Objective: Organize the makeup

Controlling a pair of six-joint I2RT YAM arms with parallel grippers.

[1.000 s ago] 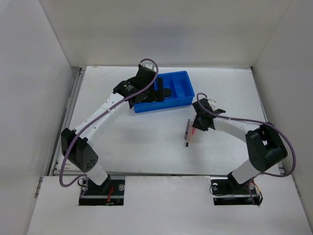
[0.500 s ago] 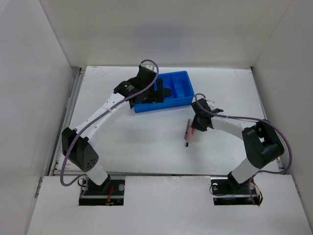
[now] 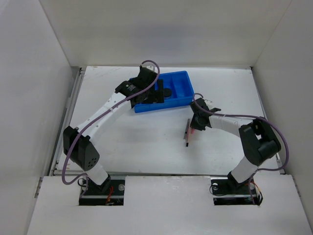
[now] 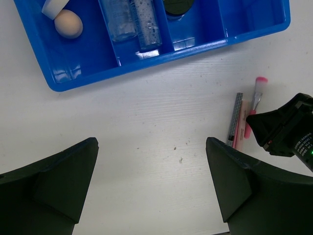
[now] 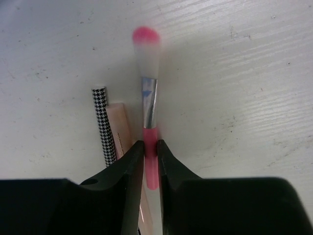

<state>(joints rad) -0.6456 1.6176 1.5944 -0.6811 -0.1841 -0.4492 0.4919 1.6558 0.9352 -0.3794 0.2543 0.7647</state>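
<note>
Right wrist view has the pink brush [image 5: 149,105] pinched by its handle in the right gripper [image 5: 150,147], jaws nearly closed on it, bristles pointing away. Just beside it a houndstooth pencil [image 5: 103,122] and a pale pink pencil [image 5: 120,127] lie together on the white table [image 5: 234,73]. Everything else sits in the blue tray [image 4: 78,81]: tan sponge [image 4: 68,23] and cream puff [image 4: 54,7] share one compartment, two clear bottles [image 4: 146,24] next door, black jar [image 4: 178,6] after that. Meanwhile the left gripper [image 4: 150,161] hangs wide open above the table, holding nothing.
</note>
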